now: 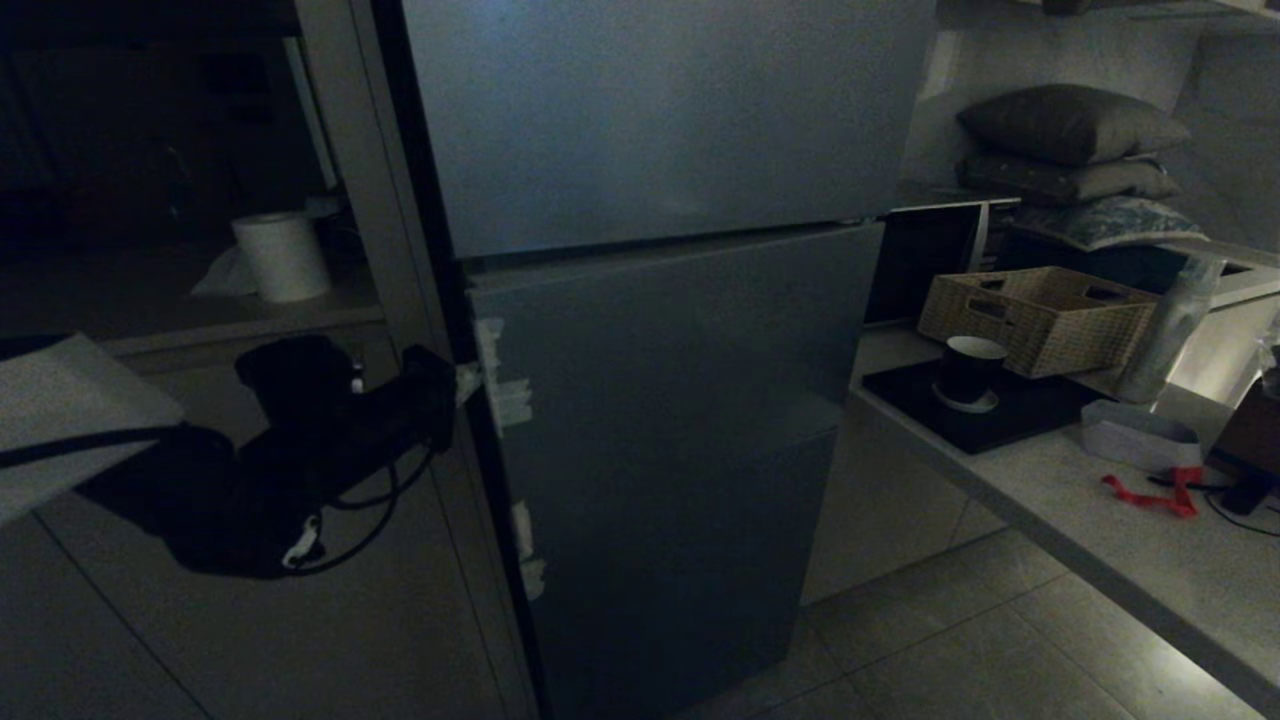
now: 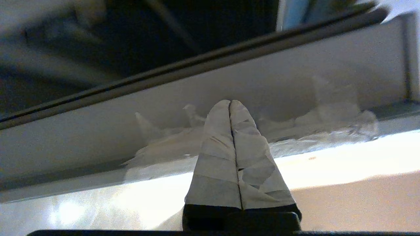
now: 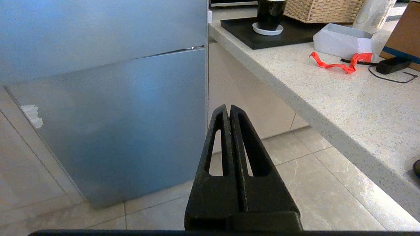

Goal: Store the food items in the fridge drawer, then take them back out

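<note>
A dim kitchen: the slightly open grey-blue fridge fills the centre, so drawer and food cannot be seen. At right, a speckled counter carries a wicker basket. Left pincer, pressed together, sits mid-left at the door edge; right pincer is likewise pressed together, empty.

fridge: middle door slightly ajar | left gripper: at middle door's left edge

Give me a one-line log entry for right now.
fridge: middle door slightly ajar | left end effector: shut, at door's left edge | right end effector: shut, empty, parked | food: not visible
</note>
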